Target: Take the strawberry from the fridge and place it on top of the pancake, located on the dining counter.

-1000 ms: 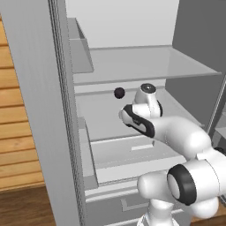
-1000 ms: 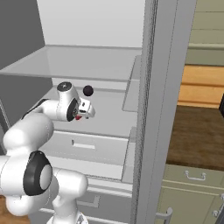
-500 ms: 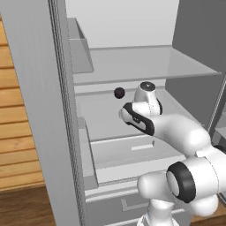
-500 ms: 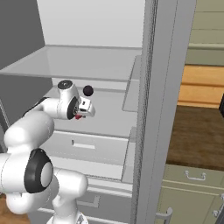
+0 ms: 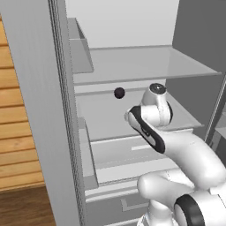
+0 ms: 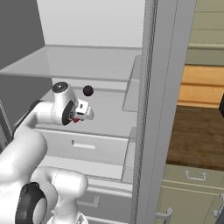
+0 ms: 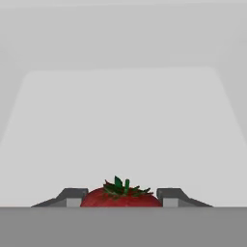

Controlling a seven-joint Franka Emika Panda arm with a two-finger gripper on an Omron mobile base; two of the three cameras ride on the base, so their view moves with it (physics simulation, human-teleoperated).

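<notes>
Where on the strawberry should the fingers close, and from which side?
Across its red body, below the leaves: the hand view shows the strawberry leaf-end up between the fingertips, one on each flank. The gripper is already shut there, so keep that level approach.

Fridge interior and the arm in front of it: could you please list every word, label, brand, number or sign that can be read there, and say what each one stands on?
None: no readable text, number or sign appears anywhere.
The fridge shelves and walls are plain.
The strawberry between the pincer tips, the dark round fruit and the drawer front carry no markings.
</notes>
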